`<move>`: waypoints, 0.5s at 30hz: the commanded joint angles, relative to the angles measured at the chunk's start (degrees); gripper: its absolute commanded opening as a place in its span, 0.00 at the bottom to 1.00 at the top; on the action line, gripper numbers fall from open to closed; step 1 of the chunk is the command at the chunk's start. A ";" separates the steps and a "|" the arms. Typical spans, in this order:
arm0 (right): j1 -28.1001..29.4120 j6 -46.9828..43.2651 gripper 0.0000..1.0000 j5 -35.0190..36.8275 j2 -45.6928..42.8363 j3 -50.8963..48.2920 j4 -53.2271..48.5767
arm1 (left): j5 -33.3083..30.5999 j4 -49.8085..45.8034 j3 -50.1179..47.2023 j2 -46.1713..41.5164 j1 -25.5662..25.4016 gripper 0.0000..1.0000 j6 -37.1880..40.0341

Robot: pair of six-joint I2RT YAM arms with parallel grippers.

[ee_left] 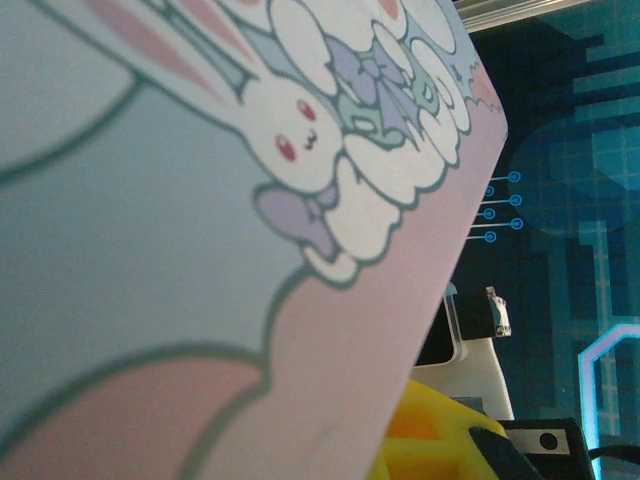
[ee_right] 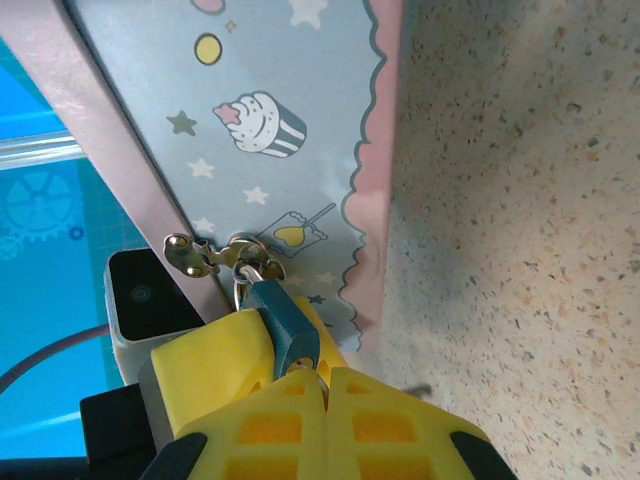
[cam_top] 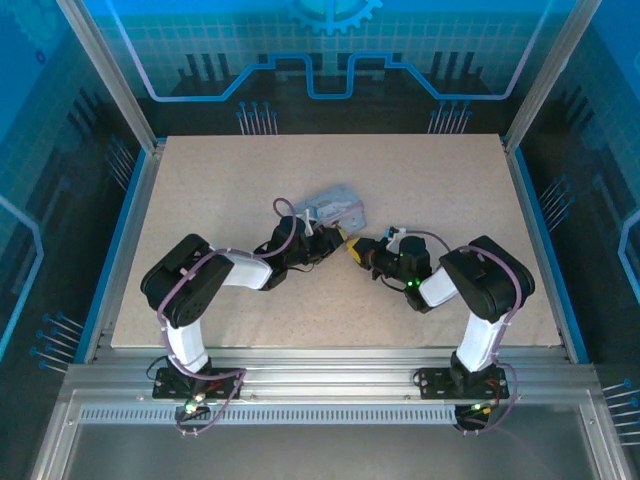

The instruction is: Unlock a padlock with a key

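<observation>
Seen from above, two robot arms meet at the middle of a speckled desk [cam_top: 450,200]. A pale blue tin box [cam_top: 335,205] sits just toward 12 o'clock from the centre.

The left claw [cam_top: 322,238] reaches in from 8 o'clock. It appears clenched on the padlock's body, with a yellow finger on either side of it.

The right claw [ee_right: 325,385] comes from 4 o'clock with its yellow fingers pressed together. A sliver of metal at their tips is what we take for the key [ee_right: 300,368], though it is too small to be sure of.

In the right wrist view, the padlock [ee_right: 283,322] hangs from a small brass hasp [ee_right: 215,255] on the box's side. Its dark body points toward 5 o'clock, at the right claw's fingertips.

We judge the padlock to be light, hard and smooth, and free to swing on its shackle, so it will turn away under any push unless it is braced. The key looks thin, stiff and easy to lose. We would pinch it flat across its head, keeping the blade free and in line with the padlock's lower end.
</observation>
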 commanded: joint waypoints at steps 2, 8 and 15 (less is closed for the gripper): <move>0.16 -7.33 0.00 -2.41 -3.55 6.38 -17.41 | 8.24 5.14 0.76 -0.18 -2.19 0.00 -0.74; -0.22 -7.97 0.00 -2.29 -4.92 8.44 -19.84 | 9.55 4.77 0.95 -0.10 -3.18 0.00 -0.29; -0.21 -6.84 0.00 -2.47 -4.59 8.53 -18.78 | 10.67 5.34 0.66 -0.09 -3.36 0.00 -0.43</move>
